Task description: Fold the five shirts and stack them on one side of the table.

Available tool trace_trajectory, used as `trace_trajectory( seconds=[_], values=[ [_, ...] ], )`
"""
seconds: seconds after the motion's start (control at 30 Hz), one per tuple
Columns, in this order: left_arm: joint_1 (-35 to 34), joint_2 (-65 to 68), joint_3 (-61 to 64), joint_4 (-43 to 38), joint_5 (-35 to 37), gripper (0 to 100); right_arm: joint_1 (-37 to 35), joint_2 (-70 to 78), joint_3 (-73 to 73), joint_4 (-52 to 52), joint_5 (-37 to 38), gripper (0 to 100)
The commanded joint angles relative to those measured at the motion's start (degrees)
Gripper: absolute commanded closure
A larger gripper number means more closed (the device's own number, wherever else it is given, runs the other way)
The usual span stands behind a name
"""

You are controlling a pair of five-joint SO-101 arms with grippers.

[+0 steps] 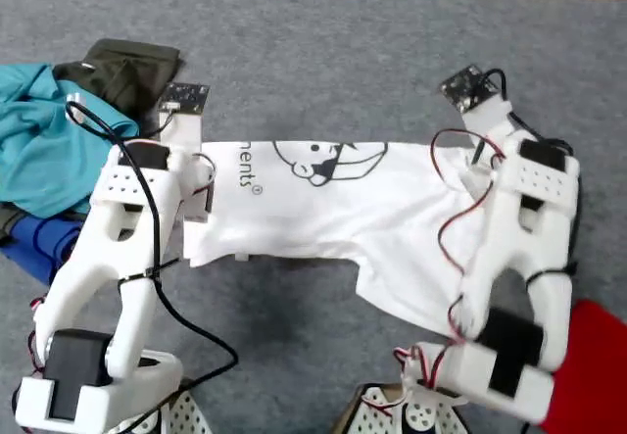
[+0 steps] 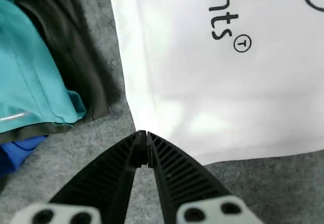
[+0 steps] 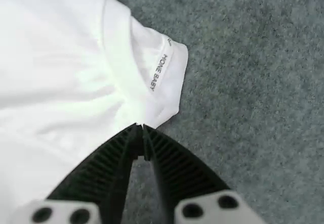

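Note:
A white shirt (image 1: 323,209) with a black print lies spread across the middle of the grey table (image 1: 323,52). My left gripper (image 1: 196,204) sits at the shirt's left edge. In the left wrist view this gripper (image 2: 143,139) is shut, its tips empty just above the corner of the white shirt (image 2: 212,82). My right gripper (image 1: 470,165) is at the shirt's right end. In the right wrist view it (image 3: 139,131) is shut and empty above the white shirt's edge near the collar label (image 3: 162,67).
A pile of shirts lies at the table's left: a teal shirt (image 1: 39,150), a dark olive shirt (image 1: 122,72) and a blue shirt (image 1: 39,243). A red cloth (image 1: 593,356) shows at the front right corner. Bare grey table stretches behind the white shirt.

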State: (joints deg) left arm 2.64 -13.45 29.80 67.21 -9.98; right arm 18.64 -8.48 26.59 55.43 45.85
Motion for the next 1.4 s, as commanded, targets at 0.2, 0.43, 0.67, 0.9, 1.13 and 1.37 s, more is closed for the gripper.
trace_trajectory(
  seconds=[0.2, 0.43, 0.67, 0.9, 1.13, 1.37],
  values=[
    [-1.2, -14.5, 10.8, -1.0, -5.7, 98, -1.4, -21.3, 10.0, 15.3, 14.9, 99.3],
    [-8.3, -30.7, 26.5, -3.3, -6.7, 98, -1.4, -33.1, 26.2, 20.0, 24.5, 90.0],
    [-15.9, -30.4, 28.7, -3.1, -6.8, 98, -1.5, -37.2, 36.8, 21.5, 31.6, 83.3],
    [-15.8, -27.0, 28.7, -3.1, -6.6, 98, -7.6, -37.5, 42.4, 21.5, 34.0, 83.2],
    [-16.3, -24.8, 28.7, -3.1, -6.5, 98, -10.4, -37.1, 47.7, 12.4, 33.8, 83.1],
    [-16.3, -24.8, 28.7, -3.1, -6.5, 98, -10.2, -37.1, 52.8, 6.2, 34.1, 78.1]
  ],
)
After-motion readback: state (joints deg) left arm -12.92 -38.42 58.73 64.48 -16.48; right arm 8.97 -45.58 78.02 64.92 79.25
